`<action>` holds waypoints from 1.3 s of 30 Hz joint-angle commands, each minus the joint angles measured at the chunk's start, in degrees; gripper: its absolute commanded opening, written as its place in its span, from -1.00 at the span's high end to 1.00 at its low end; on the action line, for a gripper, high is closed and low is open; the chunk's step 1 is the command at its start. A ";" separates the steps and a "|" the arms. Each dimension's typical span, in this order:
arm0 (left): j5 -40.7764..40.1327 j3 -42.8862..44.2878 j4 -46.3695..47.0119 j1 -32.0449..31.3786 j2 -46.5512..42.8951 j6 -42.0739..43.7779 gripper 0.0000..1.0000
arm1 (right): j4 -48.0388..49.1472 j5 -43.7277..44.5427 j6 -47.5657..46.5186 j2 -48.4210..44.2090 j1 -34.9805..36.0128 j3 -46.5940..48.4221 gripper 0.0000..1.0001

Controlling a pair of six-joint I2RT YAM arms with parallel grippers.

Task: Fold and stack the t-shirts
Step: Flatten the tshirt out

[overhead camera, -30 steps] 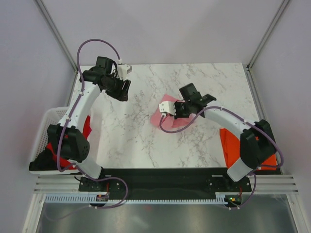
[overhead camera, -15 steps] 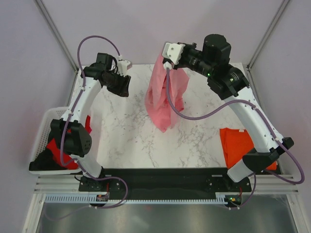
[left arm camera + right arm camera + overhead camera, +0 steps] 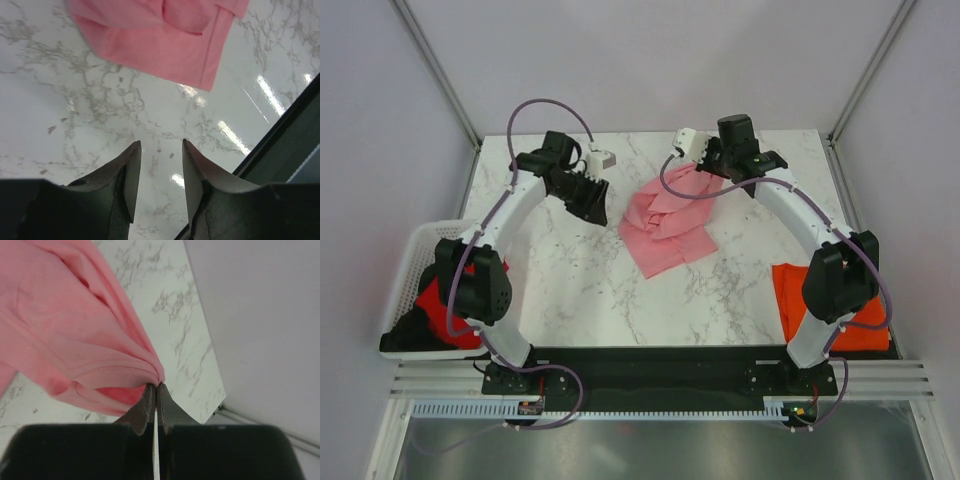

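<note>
Pink shirt (image 3: 665, 225) lowered from mid-air, now draped on tabletop (image 3: 580, 290) upper centre; right fingers (image 3: 146, 405) pinch its hem, left fingers (image 3: 131, 170) spread, empty; flattening likely next

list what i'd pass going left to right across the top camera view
white basket with the red t-shirt in it → left gripper → pink t-shirt → orange t-shirt
</note>
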 commanded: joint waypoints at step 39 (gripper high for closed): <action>-18.31 7.06 6.67 -26.92 25.16 0.54 0.36 | 1.17 2.74 10.26 -0.74 -4.66 -3.68 1.00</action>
